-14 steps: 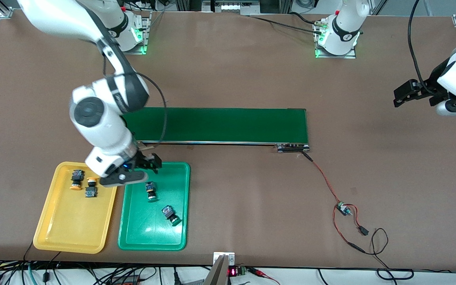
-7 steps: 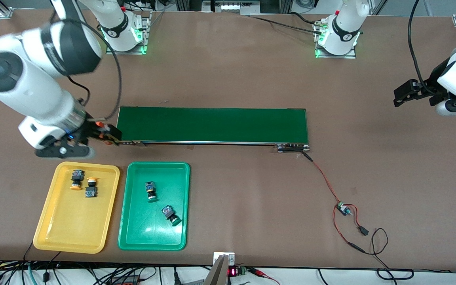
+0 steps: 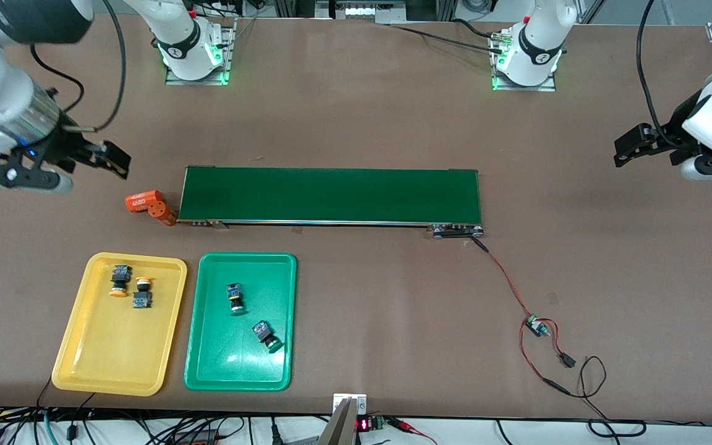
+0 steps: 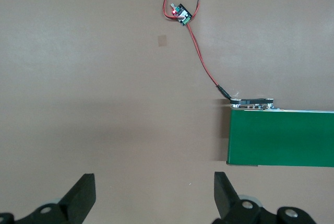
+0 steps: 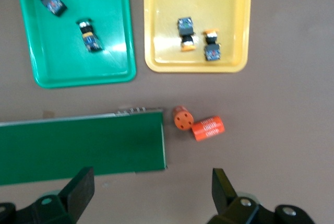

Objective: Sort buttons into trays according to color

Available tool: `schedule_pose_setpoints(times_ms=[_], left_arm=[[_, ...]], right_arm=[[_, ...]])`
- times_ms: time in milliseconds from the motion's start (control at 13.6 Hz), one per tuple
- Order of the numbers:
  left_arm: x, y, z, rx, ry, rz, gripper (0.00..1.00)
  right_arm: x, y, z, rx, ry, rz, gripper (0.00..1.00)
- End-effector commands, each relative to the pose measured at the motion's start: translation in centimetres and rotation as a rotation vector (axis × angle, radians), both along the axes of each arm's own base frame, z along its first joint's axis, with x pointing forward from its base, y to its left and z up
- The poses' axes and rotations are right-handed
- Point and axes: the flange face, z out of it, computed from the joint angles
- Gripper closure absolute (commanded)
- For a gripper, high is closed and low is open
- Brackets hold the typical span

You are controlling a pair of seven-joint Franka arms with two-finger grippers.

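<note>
The yellow tray (image 3: 115,352) holds two yellow-orange buttons (image 3: 120,279) (image 3: 142,294). The green tray (image 3: 226,364) beside it holds two green buttons (image 3: 236,298) (image 3: 267,335). My right gripper (image 3: 101,157) is open and empty, up over bare table at the right arm's end. Its wrist view shows the open gripper (image 5: 151,187), the green tray (image 5: 78,70), the yellow tray (image 5: 224,4) and the buttons in them (image 5: 90,36) (image 5: 185,33). My left gripper (image 3: 629,148) is open and empty and waits over bare table at the left arm's end; it also shows in its wrist view (image 4: 155,192).
A long dark-green conveyor belt (image 3: 331,194) lies mid-table, farther from the front camera than the trays. Two orange "4680" cylinders (image 3: 141,201) (image 3: 162,212) lie at its end toward the right arm. Red wires and a small circuit board (image 3: 535,326) trail from its other end.
My right arm has lifted off the green tray and swung out toward its end of the table, uncovering the orange cylinders. The buttons, trays and left arm have not moved.
</note>
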Motion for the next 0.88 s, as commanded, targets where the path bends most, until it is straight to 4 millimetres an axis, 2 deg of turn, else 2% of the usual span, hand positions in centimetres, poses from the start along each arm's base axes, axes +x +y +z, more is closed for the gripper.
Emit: schedule_pose_setpoints(times_ms=[0,147,221,368,809], left_arm=[[-0.2,-0.2,0.7,-0.015,0.002,-0.01,0.0],[-0.2,-0.2,0.7,-0.015,0.002,-0.01,0.0],[-0.2,-0.2,0.7,-0.015,0.002,-0.01,0.0],[-0.2,-0.2,0.7,-0.015,0.002,-0.01,0.0],[-0.2,-0.2,0.7,-0.015,0.002,-0.01,0.0]], right_arm=[[-3.3,-2.7,0.7,0.01,0.002,0.009,0.0],[-2.7,-4.0,-0.8,0.041,0.037,0.004,0.0],[-2.1,-4.1,-2.6,0.038,0.072,0.002,0.0],[-1.6,-4.7,-2.4,0.041,0.072,-0.005,0.0],[-1.8,-5.1,-2.0,0.042,0.076,-0.008,0.0]])
